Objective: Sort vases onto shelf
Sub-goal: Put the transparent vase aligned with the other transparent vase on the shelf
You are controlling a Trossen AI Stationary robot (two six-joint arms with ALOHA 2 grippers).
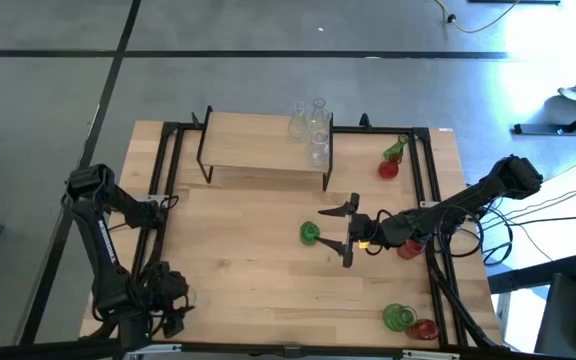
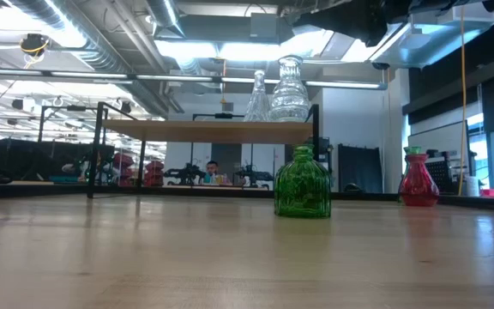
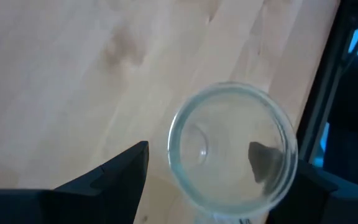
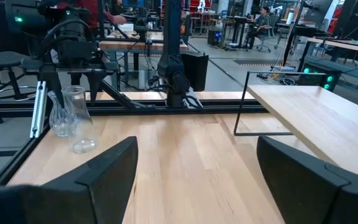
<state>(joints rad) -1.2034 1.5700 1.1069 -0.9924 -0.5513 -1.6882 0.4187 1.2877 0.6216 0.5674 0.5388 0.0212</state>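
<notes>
The light-wood shelf (image 1: 258,140) on thin black legs is seen lengthwise across the table, with clear glass vases (image 1: 311,128) upright at its end. A ribbed green vase (image 1: 310,233) stands upright just beyond the right gripper (image 1: 349,231), whose fingers are spread wide and empty. Below the left gripper (image 3: 219,171), also spread wide, a clear vase's round mouth (image 3: 232,148) is seen.
</notes>
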